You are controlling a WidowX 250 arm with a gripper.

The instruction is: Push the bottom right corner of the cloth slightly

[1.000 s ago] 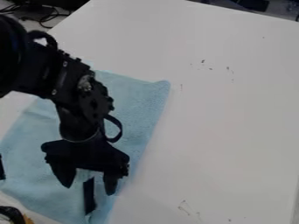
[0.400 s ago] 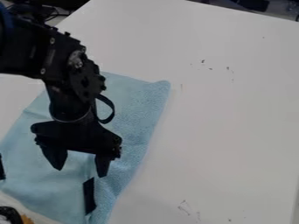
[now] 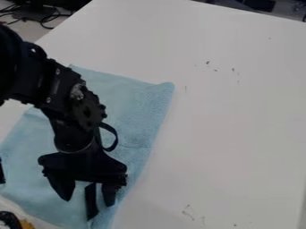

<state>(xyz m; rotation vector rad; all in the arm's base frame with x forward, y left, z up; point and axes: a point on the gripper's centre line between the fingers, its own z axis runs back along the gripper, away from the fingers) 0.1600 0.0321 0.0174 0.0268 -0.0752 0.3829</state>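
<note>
Hanging over the lower part of a pale blue cloth [image 3: 133, 112], a black end effector [image 3: 88, 202] holds its two fingers [image 3: 61, 187] wide apart, with nothing visibly gripped. The cloth lies spread on the white worktop [image 3: 233, 125], its upper right corner plain to see and its bottom right corner close to the end effector. The push appears unconfirmed: the end effector is near the right area, but whether it touches the cloth cannot be told, and a slight nudge to that corner probably remains. Counted are one cloth, one robot arm [image 3: 69, 96], one end effector and one dark strip [image 3: 91, 211] on the cloth's lower part, seen between the fingers. One black-and-yellow object [image 3: 10, 219] sits just beside the cloth's lower left side.
</note>
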